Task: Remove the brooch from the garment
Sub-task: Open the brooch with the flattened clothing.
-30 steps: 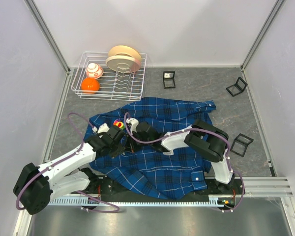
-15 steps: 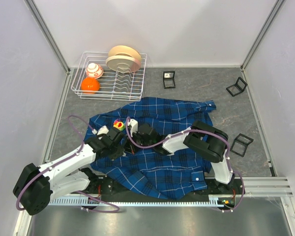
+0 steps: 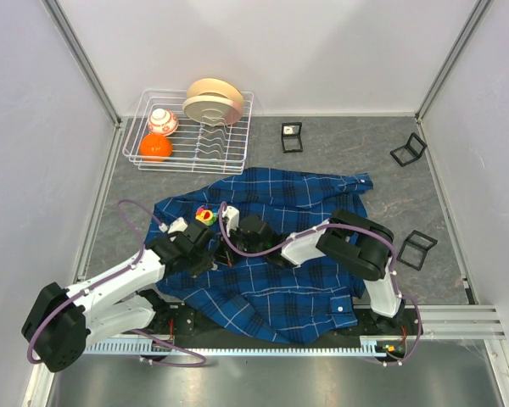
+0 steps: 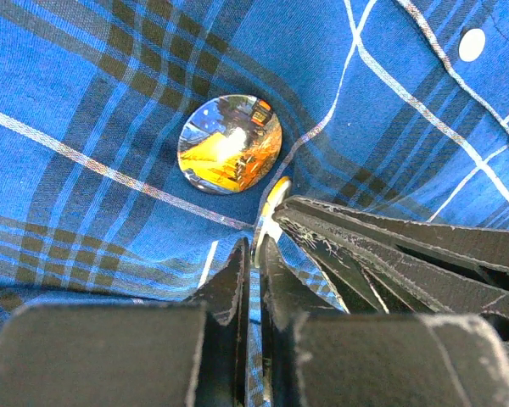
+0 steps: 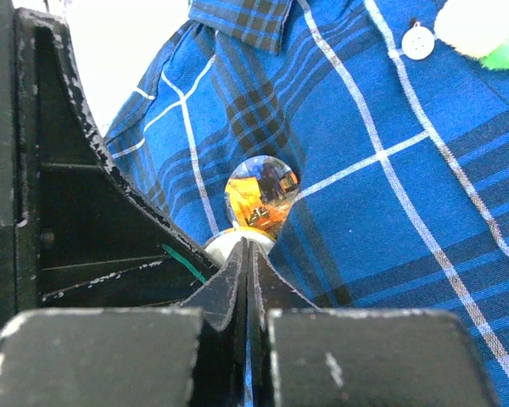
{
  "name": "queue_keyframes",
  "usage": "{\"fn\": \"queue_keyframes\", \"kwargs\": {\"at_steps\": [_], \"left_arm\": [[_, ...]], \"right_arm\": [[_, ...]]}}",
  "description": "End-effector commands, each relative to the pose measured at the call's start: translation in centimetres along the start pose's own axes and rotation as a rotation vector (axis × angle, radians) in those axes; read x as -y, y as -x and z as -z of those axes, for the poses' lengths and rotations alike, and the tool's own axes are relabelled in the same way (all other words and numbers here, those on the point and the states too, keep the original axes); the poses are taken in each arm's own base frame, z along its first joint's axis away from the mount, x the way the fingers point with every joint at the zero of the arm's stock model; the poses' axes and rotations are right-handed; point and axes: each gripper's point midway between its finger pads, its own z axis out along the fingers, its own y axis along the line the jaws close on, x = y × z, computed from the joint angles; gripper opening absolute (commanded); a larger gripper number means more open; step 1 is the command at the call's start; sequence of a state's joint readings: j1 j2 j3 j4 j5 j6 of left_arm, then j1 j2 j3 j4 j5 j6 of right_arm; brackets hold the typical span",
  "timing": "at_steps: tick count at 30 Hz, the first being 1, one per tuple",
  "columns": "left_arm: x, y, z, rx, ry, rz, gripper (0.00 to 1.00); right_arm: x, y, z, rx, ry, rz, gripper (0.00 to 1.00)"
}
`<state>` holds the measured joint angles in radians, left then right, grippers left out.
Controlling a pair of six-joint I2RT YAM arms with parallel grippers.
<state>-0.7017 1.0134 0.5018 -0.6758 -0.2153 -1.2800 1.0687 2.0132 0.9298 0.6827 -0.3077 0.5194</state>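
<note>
The brooch [image 4: 229, 155] sat on the garment [image 3: 271, 292] spread in the middle of the desk [image 3: 348, 157], the left gripper [image 4: 256, 246] pinching a fabric fold beside it, the right gripper [image 5: 246, 250] clenched shut at its edge.

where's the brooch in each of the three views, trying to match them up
Top external: not discernible; both arms converge over that patch of the garment.
Left wrist: the brooch sits upper centre, just above the left claw tips.
Right wrist: the brooch at centre, just above the right claw tips.
Shared landmark: the garment's blue plaid with white check lines.
</note>
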Motion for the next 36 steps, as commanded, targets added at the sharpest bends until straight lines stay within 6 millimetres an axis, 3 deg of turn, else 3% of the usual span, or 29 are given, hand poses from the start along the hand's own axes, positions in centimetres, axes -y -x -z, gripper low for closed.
{"fn": "queue_keyframes", "kwargs": {"at_steps": [1, 3, 7, 8, 12, 17, 22, 28, 36], "left_arm": [[2.4, 2.3, -0.5, 0.104, -0.078, 0.025, 0.02], [1.5, 1.7, -0.8, 0.089, -0.060, 0.040, 0.02], [0.4, 1.1, -0.9, 0.073, -0.065, 0.068, 0.02], [0.1, 1.0, -0.9, 0.071, -0.058, 0.068, 0.02], [-0.5, 0.7, -0.8, 0.066, -0.055, 0.050, 0.02], [-0.7, 0.7, -0.6, 0.063, -0.038, 0.025, 0.02], [-0.8, 0.7, -0.5, 0.058, -0.030, 0.006, 0.02], [-0.5, 1.0, -0.2, 0.067, -0.037, -0.017, 0.02], [-0.7, 0.9, -0.3, 0.064, -0.025, -0.043, 0.02]], "right_arm": [[-4.6, -2.4, -0.1, -0.126, 0.114, 0.008, 0.01], [-2.8, -3.1, 0.1, -0.183, 0.012, 0.009, 0.01], [-2.8, -2.7, 1.4, -0.169, 0.020, -0.040, 0.11], [-2.4, -1.1, 1.6, -0.123, 0.035, -0.086, 0.17], [-0.9, 0.9, 2.4, -0.082, 0.064, -0.136, 0.24], [-2.2, 1.0, 2.1, -0.068, 0.176, -0.156, 0.25], [-1.1, 1.1, 0.7, -0.075, 0.137, -0.133, 0.22], [-0.6, 0.0, 0.4, -0.093, 0.123, -0.150, 0.20], [0.1, -0.1, -0.1, -0.096, 0.103, -0.169, 0.17]]}}
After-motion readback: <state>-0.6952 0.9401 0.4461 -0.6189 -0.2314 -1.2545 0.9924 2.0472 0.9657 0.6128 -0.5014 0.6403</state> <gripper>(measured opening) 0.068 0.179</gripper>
